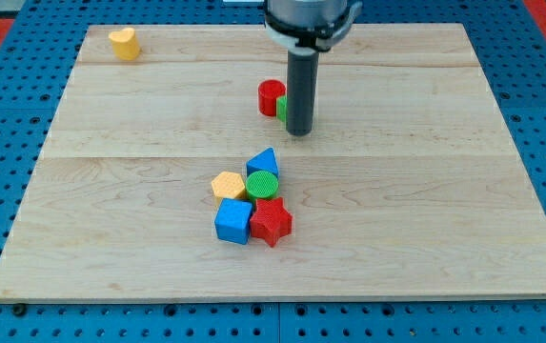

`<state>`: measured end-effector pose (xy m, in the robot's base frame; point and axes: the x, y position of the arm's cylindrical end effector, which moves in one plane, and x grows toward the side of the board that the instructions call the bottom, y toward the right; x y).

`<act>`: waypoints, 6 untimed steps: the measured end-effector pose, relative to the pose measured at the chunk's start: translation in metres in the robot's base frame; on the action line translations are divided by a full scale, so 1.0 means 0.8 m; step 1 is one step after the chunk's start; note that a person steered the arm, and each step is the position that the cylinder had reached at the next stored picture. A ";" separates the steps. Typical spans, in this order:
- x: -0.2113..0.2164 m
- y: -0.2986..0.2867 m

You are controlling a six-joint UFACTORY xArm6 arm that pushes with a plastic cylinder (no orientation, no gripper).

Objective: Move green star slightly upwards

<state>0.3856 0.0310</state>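
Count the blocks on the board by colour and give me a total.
Yellow: 2, the heart and the hexagon.
Red: 2, the cylinder and the star.
Green: 2, the round one and a sliver mostly hidden behind my tip.
Blue: 2, the triangle and the cube.
Total: 8.

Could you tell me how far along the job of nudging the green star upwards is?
Done: my tip has reached the green star, which sits mostly hidden behind the rod beside the red cylinder. In hand: contact there. Left: whether it has moved cannot be judged.
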 end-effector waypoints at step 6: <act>-0.130 -0.019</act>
